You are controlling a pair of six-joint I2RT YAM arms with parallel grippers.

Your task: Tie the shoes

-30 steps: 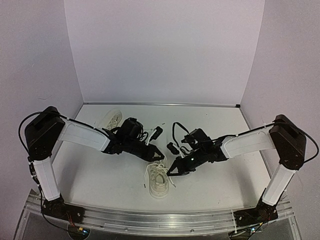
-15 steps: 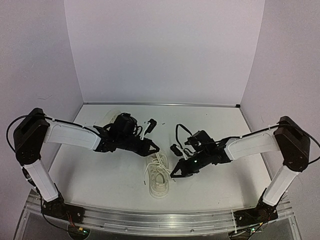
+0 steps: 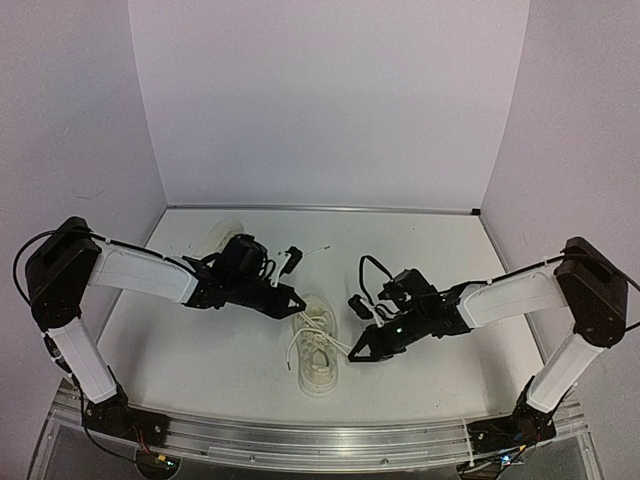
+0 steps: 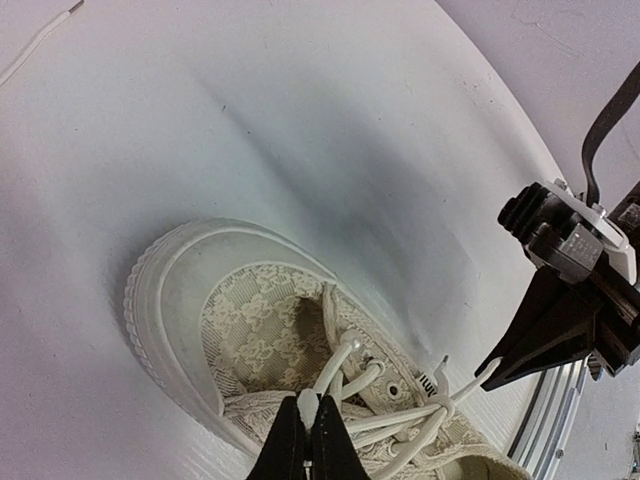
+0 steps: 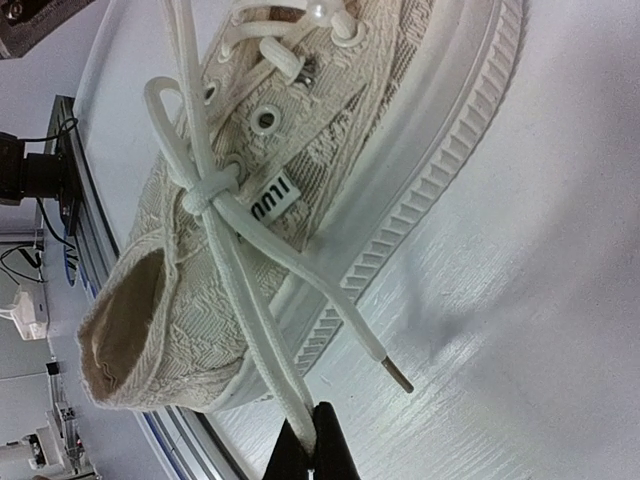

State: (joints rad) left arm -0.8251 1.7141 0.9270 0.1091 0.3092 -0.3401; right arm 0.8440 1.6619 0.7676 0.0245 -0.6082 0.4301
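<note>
One cream-white shoe (image 3: 316,352) lies in the middle of the table between my arms, its laces crossed in a knot (image 5: 205,190). My left gripper (image 3: 298,298) is just left of its laced front and is shut on a lace loop (image 4: 308,408) over the shoe (image 4: 250,320). My right gripper (image 3: 357,354) is at the shoe's right side, shut on a doubled lace (image 5: 300,412) beside the sole (image 5: 400,230). A free lace end (image 5: 385,360) lies on the table. The second shoe (image 3: 222,238) sits at the back left, partly hidden by my left arm.
A loose white lace (image 3: 315,250) trails on the table behind my left wrist and also shows in the left wrist view (image 4: 40,45). White walls close in the back and sides. A metal rail (image 3: 320,435) runs along the near edge.
My left gripper has drawn left and my right gripper right and nearer, each keeping its lace, so the laces stretch apart over the shoe.
</note>
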